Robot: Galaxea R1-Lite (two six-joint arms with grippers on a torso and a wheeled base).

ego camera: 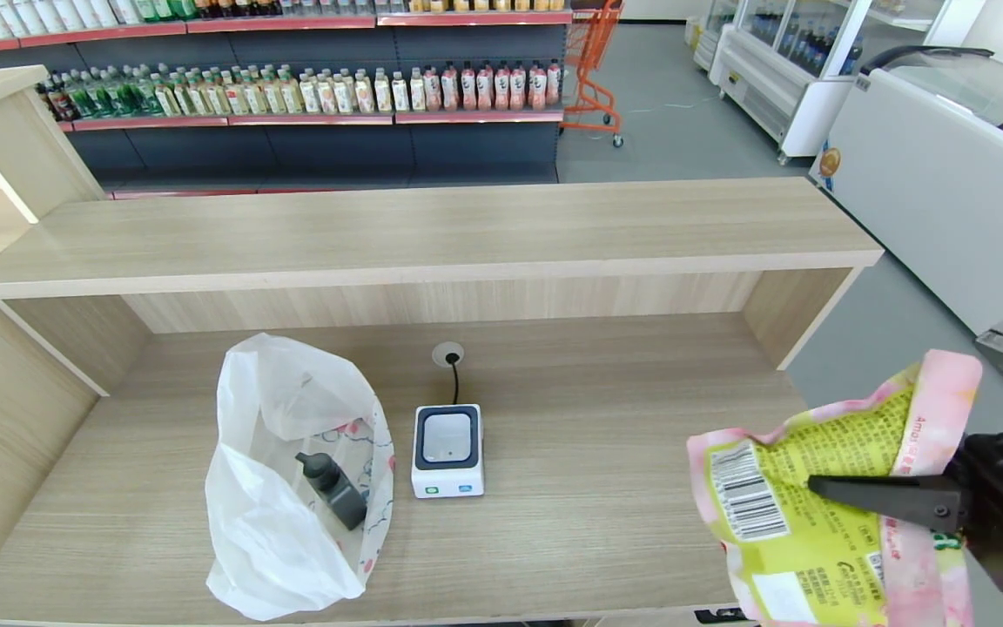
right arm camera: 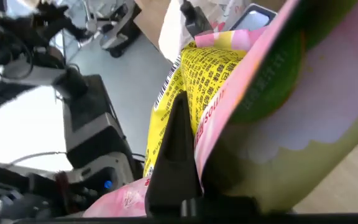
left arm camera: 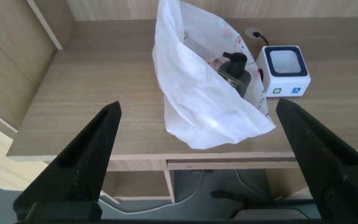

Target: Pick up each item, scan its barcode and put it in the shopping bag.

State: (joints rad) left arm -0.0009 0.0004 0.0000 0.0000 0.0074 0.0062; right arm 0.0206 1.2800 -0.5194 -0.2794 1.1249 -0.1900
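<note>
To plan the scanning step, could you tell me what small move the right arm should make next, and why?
Probably carry the snack packet left over the scanner, barcode turned down: the right gripper holds it at the counter's right end, barcode facing up.

Your right pincer grips the packet at the right front corner of the surface. The scanner sits on the surface well to that pincer's left, and the shopping bag lies just beyond it, with a bottle inside. The bag lies straight ahead of your left pincer, and the scanner lies ahead and to its right.
</note>
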